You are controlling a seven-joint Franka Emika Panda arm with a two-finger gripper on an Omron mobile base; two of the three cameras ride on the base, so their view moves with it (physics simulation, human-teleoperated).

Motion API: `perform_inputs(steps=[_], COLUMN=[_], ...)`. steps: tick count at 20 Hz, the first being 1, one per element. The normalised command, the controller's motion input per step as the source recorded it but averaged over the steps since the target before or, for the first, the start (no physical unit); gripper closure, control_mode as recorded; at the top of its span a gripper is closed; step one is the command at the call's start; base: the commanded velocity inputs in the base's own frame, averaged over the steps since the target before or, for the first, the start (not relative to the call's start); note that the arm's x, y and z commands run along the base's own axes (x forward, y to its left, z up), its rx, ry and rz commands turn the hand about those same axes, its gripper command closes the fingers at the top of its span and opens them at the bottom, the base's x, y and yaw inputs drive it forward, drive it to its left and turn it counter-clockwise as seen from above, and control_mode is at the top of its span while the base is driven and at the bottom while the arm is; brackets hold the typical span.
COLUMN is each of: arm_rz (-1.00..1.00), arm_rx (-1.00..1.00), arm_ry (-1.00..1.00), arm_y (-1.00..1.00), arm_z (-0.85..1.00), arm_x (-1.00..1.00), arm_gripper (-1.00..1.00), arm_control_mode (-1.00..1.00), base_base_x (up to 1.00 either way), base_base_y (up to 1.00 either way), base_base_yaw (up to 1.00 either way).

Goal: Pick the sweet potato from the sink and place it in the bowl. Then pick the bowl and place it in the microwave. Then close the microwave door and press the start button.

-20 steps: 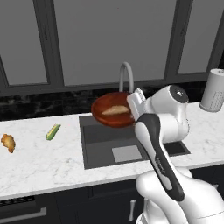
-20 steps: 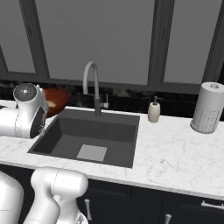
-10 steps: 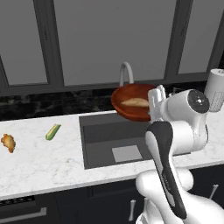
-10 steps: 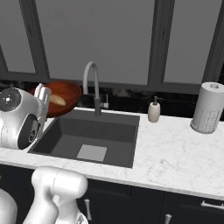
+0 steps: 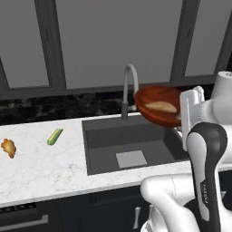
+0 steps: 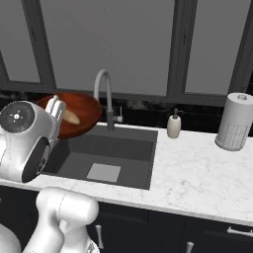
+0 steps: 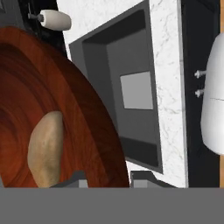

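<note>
My gripper [image 5: 183,116] is shut on the rim of the reddish-brown bowl [image 5: 156,111] and holds it tilted in the air above the right side of the dark sink [image 5: 131,141]. The tan sweet potato [image 5: 161,107] lies inside the bowl. From the right base the bowl [image 6: 81,111] with the sweet potato [image 6: 71,117] hangs over the sink's [image 6: 109,156] left part, behind the gripper [image 6: 56,110]. In the hand view the gripper [image 7: 107,178] pinches the bowl's [image 7: 74,118] edge, the sweet potato [image 7: 45,149] resting near it. The microwave is out of view.
A curved grey faucet [image 5: 128,87] stands behind the sink, close to the bowl. A green stalk [image 5: 55,136] and a golden-brown lump [image 5: 8,147] lie on the left counter. A soap dispenser [image 6: 173,126] and a paper towel roll [image 6: 236,122] stand on the right counter.
The arm has swung to the right, carrying the bowl with the sweet potato from the sink's back left across the faucet to its right side.
</note>
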Motion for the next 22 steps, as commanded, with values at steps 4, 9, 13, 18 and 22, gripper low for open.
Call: perform_inputs(steps=[4, 9, 13, 18, 22], arm_rz=[-0.04, 0.0, -0.03, -0.04, -0.05], arm_rx=[-0.03, 0.04, 0.02, 0.01, 0.0], arm_ry=[0.04, 0.01, -0.01, -0.06, -0.01], arm_y=[0.02, -0.44, -0.41, -0.11, 0.0], arm_z=[0.22, 0.06, 0.09, 0.37, 0.31], arm_x=[-0.47, -0.71, -0.45, -0.16, 0.0], arm_gripper=[1.0, 1.0, 1.0, 1.0, 1.0], arm_control_mode=[-1.0, -1.0, -1.0, -1.0, -1.0], base_base_x=[0.0, 0.0, 0.0, 0.0, 0.0], base_base_y=[0.0, 0.0, 0.0, 0.0, 0.0], base_base_yaw=[0.0, 0.0, 0.0, 0.0, 0.0])
